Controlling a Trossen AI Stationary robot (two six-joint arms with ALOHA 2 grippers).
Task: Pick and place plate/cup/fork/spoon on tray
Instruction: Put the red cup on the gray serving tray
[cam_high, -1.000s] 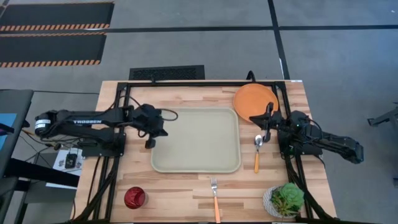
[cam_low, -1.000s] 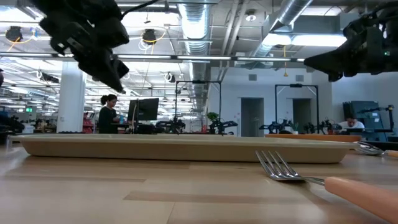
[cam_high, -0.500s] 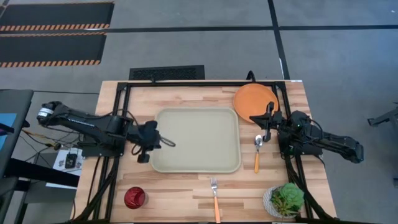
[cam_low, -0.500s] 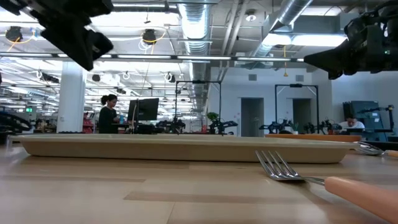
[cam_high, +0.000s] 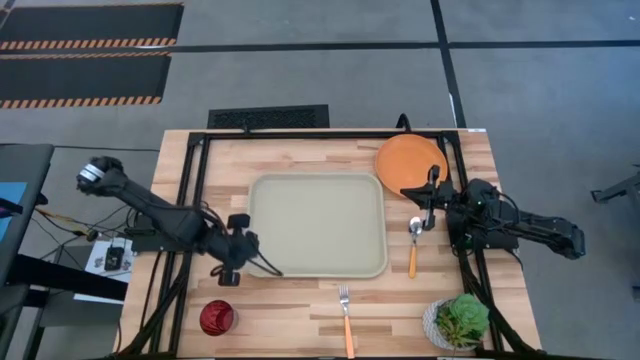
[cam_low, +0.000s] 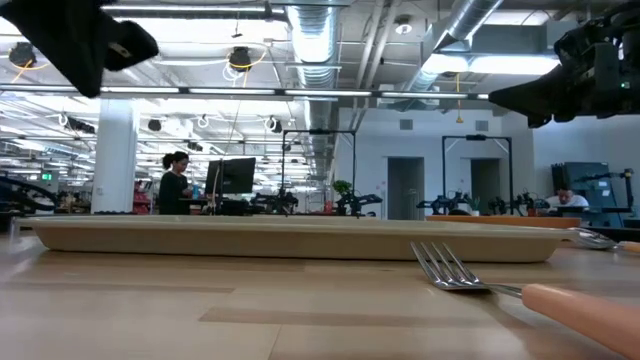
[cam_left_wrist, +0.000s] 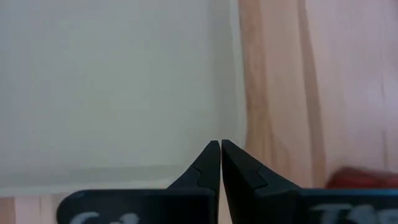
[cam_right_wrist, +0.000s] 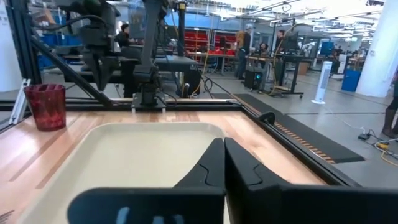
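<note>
The pale tray (cam_high: 315, 225) lies flat in the middle of the table. The orange plate (cam_high: 410, 160) lies on the table by the tray's far right corner. The spoon (cam_high: 414, 242) lies right of the tray, its bowl toward the far edge. The fork (cam_high: 346, 318) lies near the front edge, its tines (cam_low: 445, 268) toward the tray. The dark-red cup (cam_high: 216, 318) stands upright at the near left. My left gripper (cam_high: 232, 270) is shut and empty above the tray's near left corner (cam_left_wrist: 205, 155). My right gripper (cam_high: 428, 203) is shut and empty between plate and spoon.
A white pot with a green plant (cam_high: 457, 320) stands at the near right corner. A black frame (cam_high: 330, 133) runs along the table's far edge and both sides. People and other workstations (cam_low: 175, 185) show in the room beyond the table.
My left gripper has moved toward the table's near edge, from beside the middle of the tray's left rim to its near left corner, closer to the cup. Its fingers stay shut.
</note>
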